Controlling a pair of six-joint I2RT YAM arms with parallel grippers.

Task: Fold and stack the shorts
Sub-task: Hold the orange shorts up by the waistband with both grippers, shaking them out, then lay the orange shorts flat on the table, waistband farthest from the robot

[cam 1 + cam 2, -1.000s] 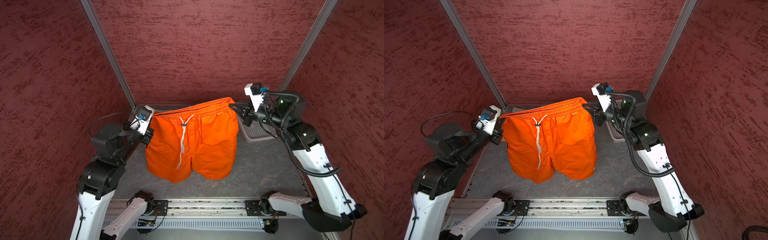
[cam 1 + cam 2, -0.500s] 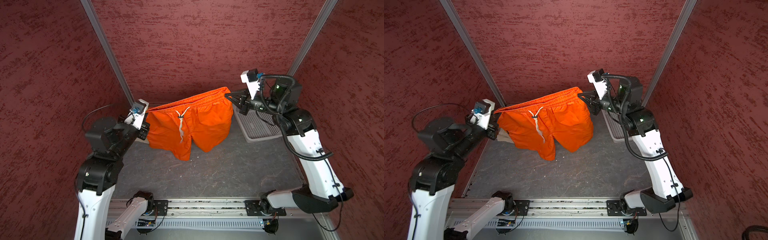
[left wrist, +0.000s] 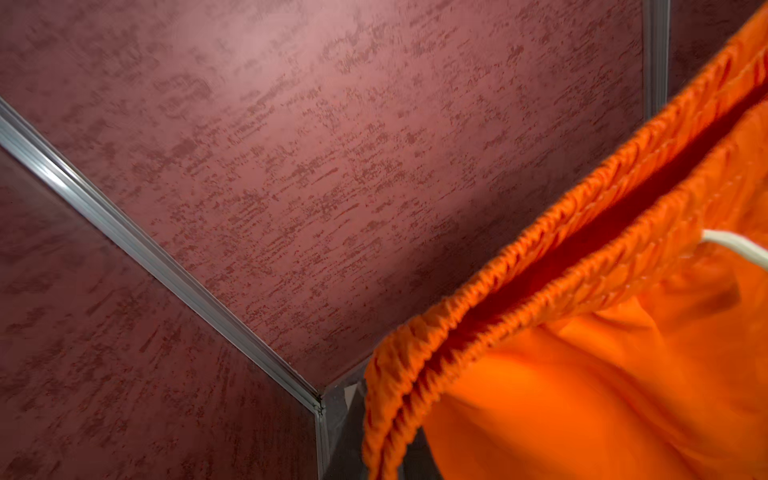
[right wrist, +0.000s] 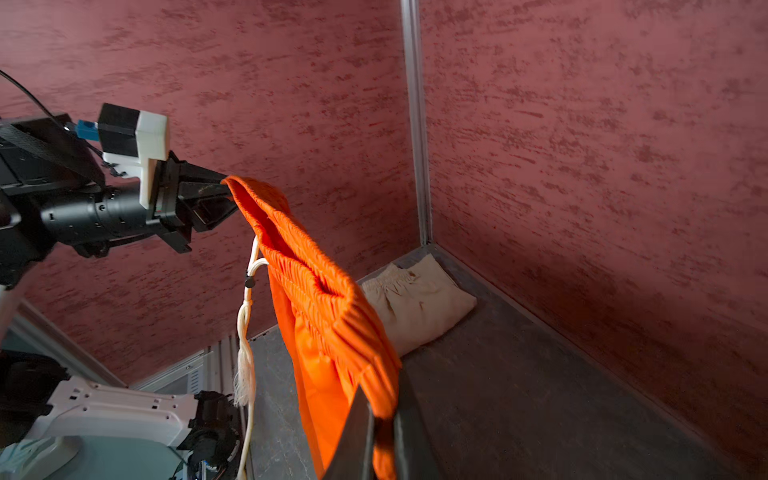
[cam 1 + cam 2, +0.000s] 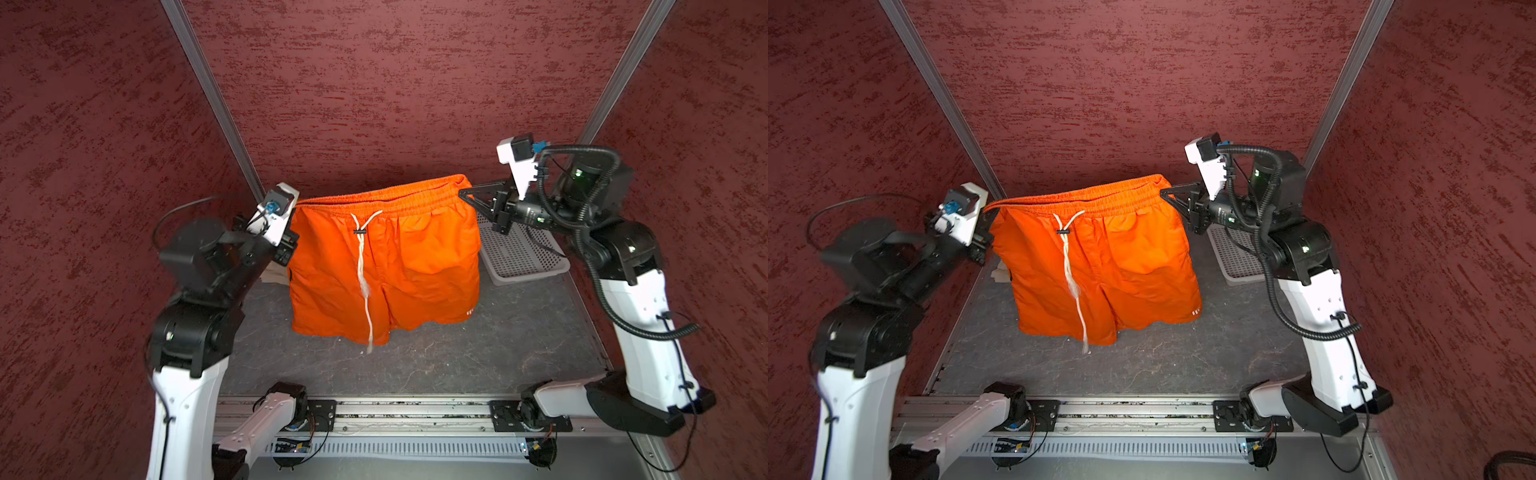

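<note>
While the left pincer (image 4: 226, 189) and right pincer (image 5: 463, 193) grip the orange shorts (image 5: 386, 266), beige shorts (image 4: 419, 307) lie mostly hidden, seemingly folded.

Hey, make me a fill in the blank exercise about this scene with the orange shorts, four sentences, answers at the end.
The left gripper and right gripper hold the orange shorts up by the ____.
Their drawstring is ____.
The beige shorts lie folded in a ____ of the table.
The basket sits nearer the ____ gripper.
Missing words: waistband, white, corner, right.
</note>
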